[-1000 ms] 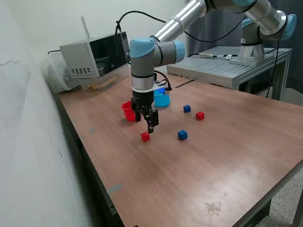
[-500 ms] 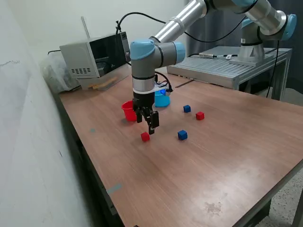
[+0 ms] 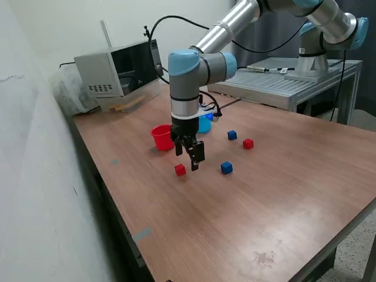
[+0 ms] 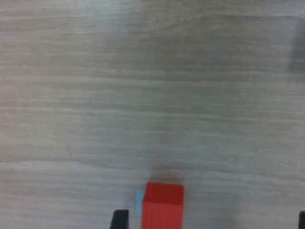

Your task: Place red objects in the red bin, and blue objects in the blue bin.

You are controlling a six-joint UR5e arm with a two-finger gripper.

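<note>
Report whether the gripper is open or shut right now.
Open. In the wrist view the gripper fingertips sit far apart, with the red cube loose on the table between them.

Two red cubes [image 3: 180, 170] [image 3: 248, 143], two blue cubes [image 3: 226, 168] [image 3: 232, 135] scattered mid-frame; red cup [image 3: 161, 137], light blue cup [image 3: 203, 123] upright above.

Arm reaching down, gripper pointing at the table.

The arm is coming in from the upper right of the exterior view, and its silver tube is ending at a light blue joint. Below that joint the wrist is hanging straight down. The gripper [image 3: 191, 156] is hovering a little above the wood surface, with its two black fingers [image 3: 197, 157] standing apart and nothing between them.
</note>
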